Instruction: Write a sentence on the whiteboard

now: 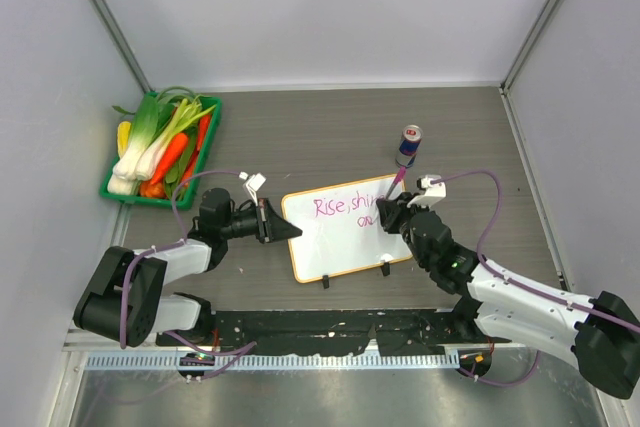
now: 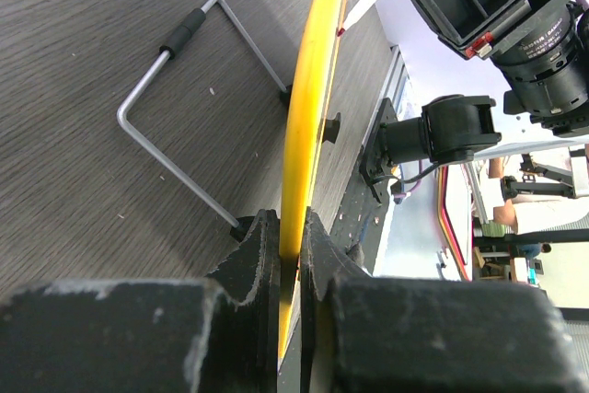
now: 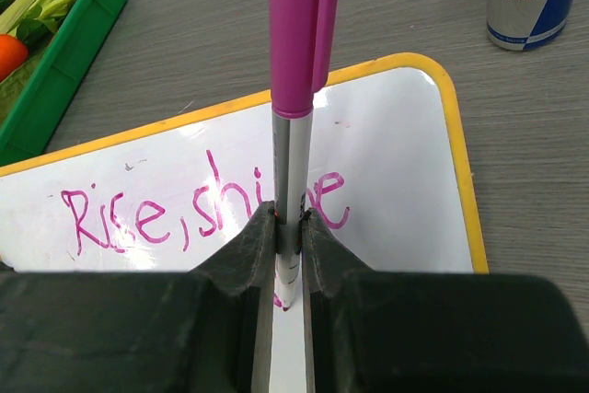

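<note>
Board (image 1: 340, 237) sits on the table (image 1: 300, 127) in the near middle, between my 2 arms. Its long edges run left to right, skewed so the right end lies farther back. The 2 black feet (image 1: 324, 280) are on its near long edge.

My left tool (image 1: 268, 220) is clenched on the board's left short edge. The left wrist view shows both fingers (image 2: 253, 255) pinching the yellow frame (image 2: 313, 89) edge-on, the tool (image 2: 290, 227) closed tight against it. A bent wire stand (image 2: 175, 163) shows on the table on the board's back side. I cannot tell how steeply the board is propped.

My right tool (image 1: 385, 209) is over the board's far right part, grasping a marker (image 1: 395, 185). In the right wrist view the tool (image 3: 288, 227) grips the marker's pale barrel, with the pink part (image 3: 294, 43) sticking up above the fingers. The tip points down at the board (image 3: 386, 163). I cannot tell whether it touches.

The sentence (image 1: 345, 207) runs along the board's far half in pink. From the wrist it reads "Rise, shine" (image 3: 138, 218), with the marker crossing the second word. A small scribble sits under it, just beside the right tool.

A blue can (image 1: 409, 145) stands upright just beyond the board's far right corner. A green tray (image 1: 205, 152) of vegetables (image 1: 160, 142) lies at the far left, well apart from the board.
</note>
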You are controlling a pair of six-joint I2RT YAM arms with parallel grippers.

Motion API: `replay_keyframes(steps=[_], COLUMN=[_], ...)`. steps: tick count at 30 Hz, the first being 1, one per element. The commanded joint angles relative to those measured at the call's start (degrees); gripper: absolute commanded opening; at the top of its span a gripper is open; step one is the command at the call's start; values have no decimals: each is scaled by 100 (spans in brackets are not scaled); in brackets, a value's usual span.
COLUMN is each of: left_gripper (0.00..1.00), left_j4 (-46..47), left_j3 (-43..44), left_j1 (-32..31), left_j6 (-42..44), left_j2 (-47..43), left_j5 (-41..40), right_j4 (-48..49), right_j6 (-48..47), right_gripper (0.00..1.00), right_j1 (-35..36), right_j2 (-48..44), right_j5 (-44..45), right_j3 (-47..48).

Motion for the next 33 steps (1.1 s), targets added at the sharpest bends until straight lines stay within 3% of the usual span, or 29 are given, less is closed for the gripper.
replay_keyframes(steps=[1, 14, 33], left_gripper=[0, 0, 0], left_j4=[-377, -395, -377], left_j3=[12, 3, 3], left_j1=[21, 29, 21], left_j6=[389, 398, 398], left_j2=[63, 54, 63], left_j5=[-569, -569, -569], right_j4=[-158, -334, 369], right_j6=[-17, -131, -299], right_gripper=[1, 1, 1], right_j1=[-16, -16, -7], right_j2=[-89, -827, 60], right_j5=[91, 126, 557], right_j3=[102, 358, 94])
